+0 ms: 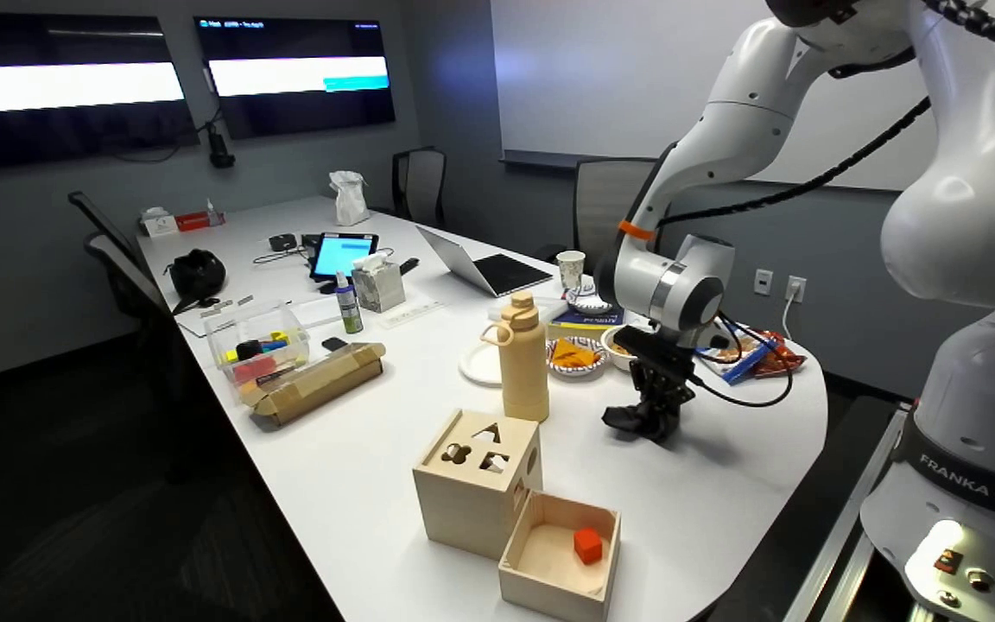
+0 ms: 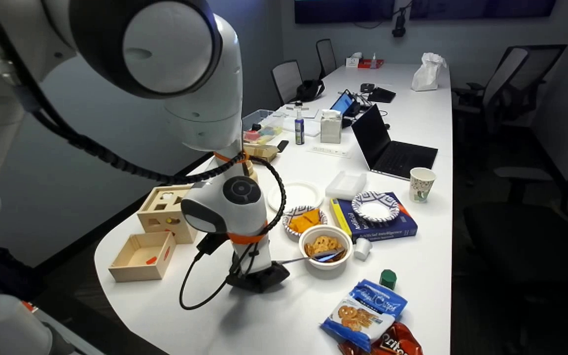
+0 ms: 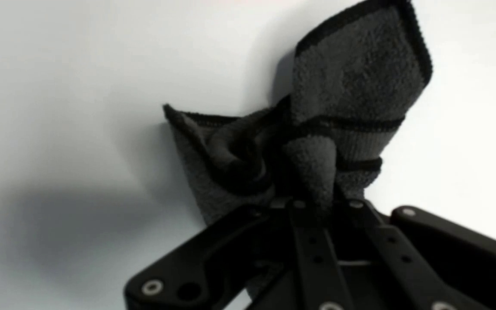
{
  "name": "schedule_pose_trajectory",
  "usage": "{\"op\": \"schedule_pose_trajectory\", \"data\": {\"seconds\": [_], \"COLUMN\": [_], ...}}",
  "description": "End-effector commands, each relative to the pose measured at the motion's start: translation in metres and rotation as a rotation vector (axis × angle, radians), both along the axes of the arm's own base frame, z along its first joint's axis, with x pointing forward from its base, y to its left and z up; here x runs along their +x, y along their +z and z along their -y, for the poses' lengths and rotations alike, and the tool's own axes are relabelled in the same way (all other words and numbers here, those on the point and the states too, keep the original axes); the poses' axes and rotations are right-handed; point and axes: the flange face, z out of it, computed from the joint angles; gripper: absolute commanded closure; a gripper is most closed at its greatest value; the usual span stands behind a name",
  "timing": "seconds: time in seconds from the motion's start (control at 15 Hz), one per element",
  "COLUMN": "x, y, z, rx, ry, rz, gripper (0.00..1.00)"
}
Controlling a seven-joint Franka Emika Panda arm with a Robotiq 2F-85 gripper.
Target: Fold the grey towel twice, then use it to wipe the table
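Observation:
The grey towel (image 3: 355, 86) with black edging is bunched up in the wrist view. Loose corners stick out beyond the fingers. My gripper (image 3: 321, 206) is shut on a fold of it. In an exterior view the towel (image 1: 631, 421) looks dark and crumpled under the gripper (image 1: 660, 399), low at the table (image 1: 351, 492). Whether all of it touches the table cannot be told. In an exterior view the gripper (image 2: 258, 277) shows from behind and the towel sticks out under it.
A tan bottle (image 1: 523, 363), a wooden shape box (image 1: 472, 492) and an open wooden tray (image 1: 549, 587) stand near the towel. A bowl of snacks (image 2: 325, 246), a plate of chips (image 2: 304, 220), a book (image 2: 397, 224) and snack bags (image 2: 365, 313) lie around the gripper.

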Motion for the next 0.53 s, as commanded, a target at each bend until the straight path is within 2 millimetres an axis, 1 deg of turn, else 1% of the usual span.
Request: {"op": "schedule_pose_trajectory", "data": {"seconds": [0.0, 0.13, 0.4, 0.47], "x": [0.022, 0.028, 0.047, 0.049], "y": [-0.013, -0.012, -0.009, -0.009], "z": [-0.031, -0.047, -0.082, -0.091], "rx": [0.046, 0.062, 0.098, 0.110], "ry": [0.136, 0.205, 0.336, 0.362], "rz": [0.033, 0.047, 0.094, 0.095], "gripper": [0.97, 0.97, 0.97, 0.97]}}
